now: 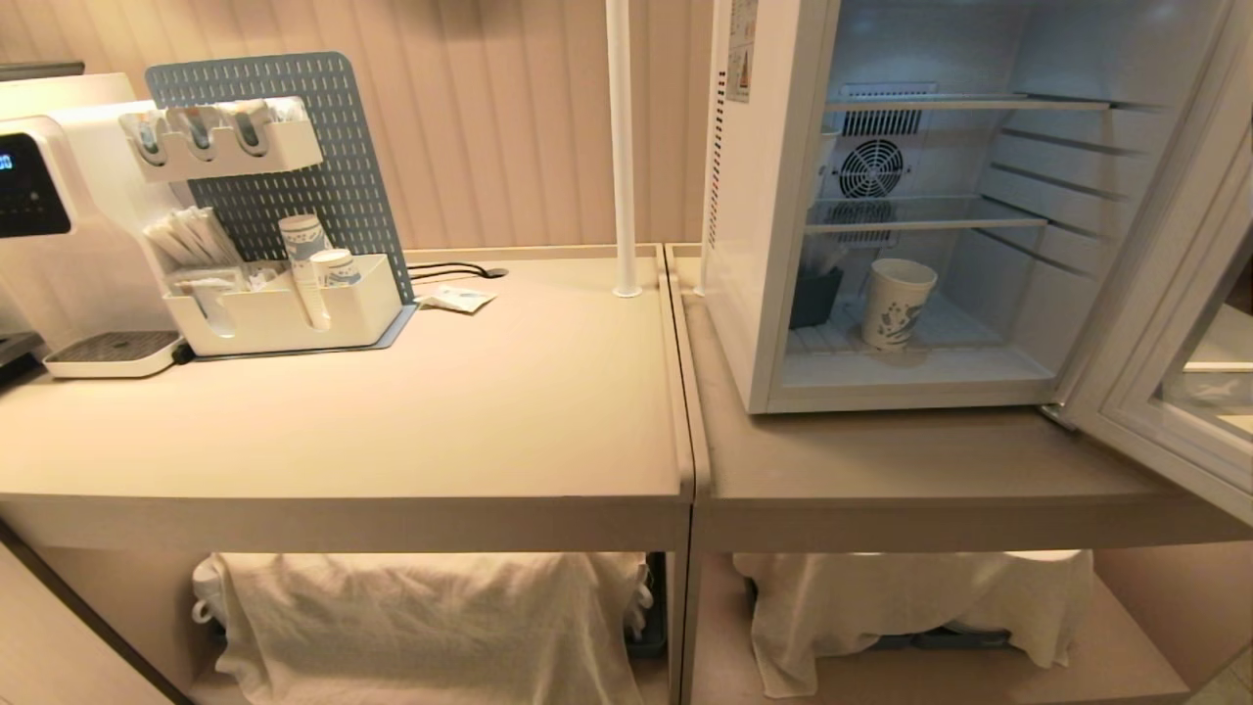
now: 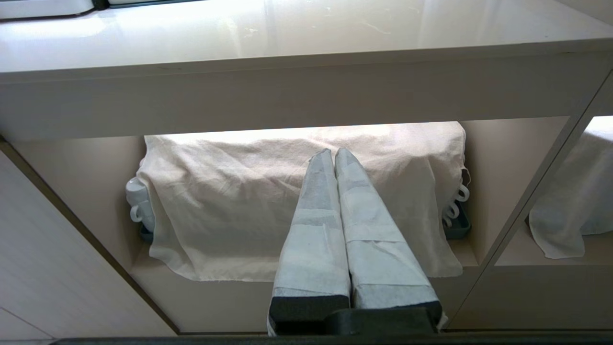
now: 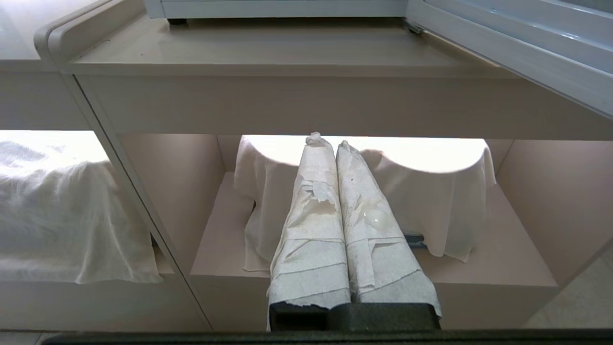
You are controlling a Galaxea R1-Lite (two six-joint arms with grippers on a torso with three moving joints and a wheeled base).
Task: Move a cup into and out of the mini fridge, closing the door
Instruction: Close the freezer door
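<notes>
The cup [image 1: 898, 303] stands upright on the floor of the mini fridge [image 1: 754, 294], whose door [image 1: 1165, 392] hangs open to its right, well above both empty, pressed-shut grippers, the right gripper [image 3: 328, 141] probably nearer than the left gripper [image 2: 334, 152].

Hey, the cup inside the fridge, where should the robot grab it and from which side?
Likely its side wall, approached from the open front: the cup stands upright on the mini fridge floor, and the shelf above blocks a top-down reach.
</notes>
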